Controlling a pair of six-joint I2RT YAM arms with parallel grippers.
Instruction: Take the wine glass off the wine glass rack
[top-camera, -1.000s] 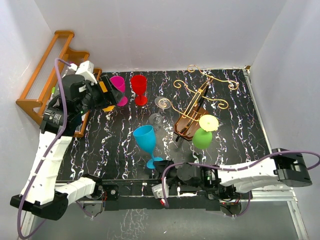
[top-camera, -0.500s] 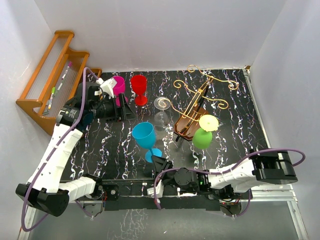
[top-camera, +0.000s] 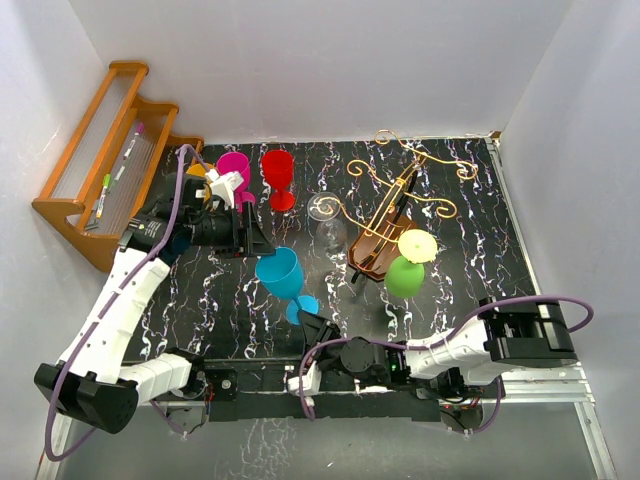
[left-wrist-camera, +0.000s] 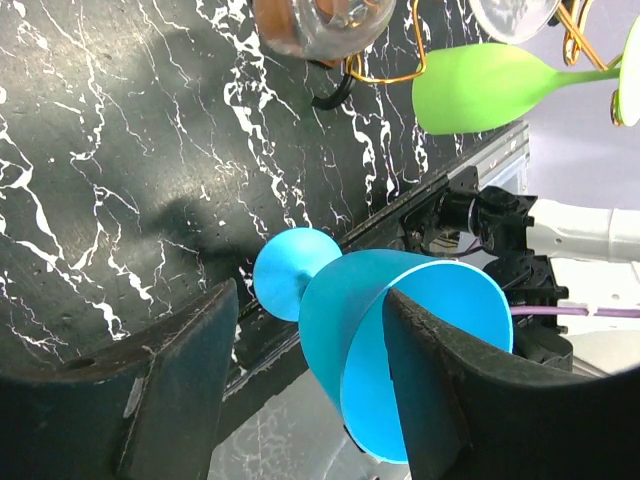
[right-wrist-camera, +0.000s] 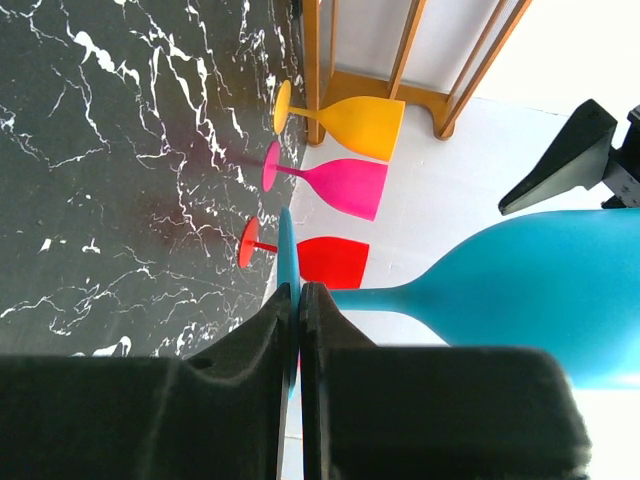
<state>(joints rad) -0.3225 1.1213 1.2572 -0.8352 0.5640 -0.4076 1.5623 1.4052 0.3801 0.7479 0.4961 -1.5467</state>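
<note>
Turquoise plastic wine glass (top-camera: 280, 272) is off the violin-shaped brown wooden rack with gold wire arms (top-camera: 385, 225), held tilted in the air near the middle of the black marble table's (top-camera: 200, 300) near edge. My right gripper (right-wrist-camera: 298, 300) is pinching its foot rim. My left gripper (left-wrist-camera: 308, 298) sits spread around the bowl, not gripping. My worry: that thin edge pinch slips, or the left fingers nudge the bowl and tip it over the near edge.

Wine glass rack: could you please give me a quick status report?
Left gripper open, at blue glass bowl. Right gripper shut on its foot. Green glass hangs on rack, untouched.
</note>
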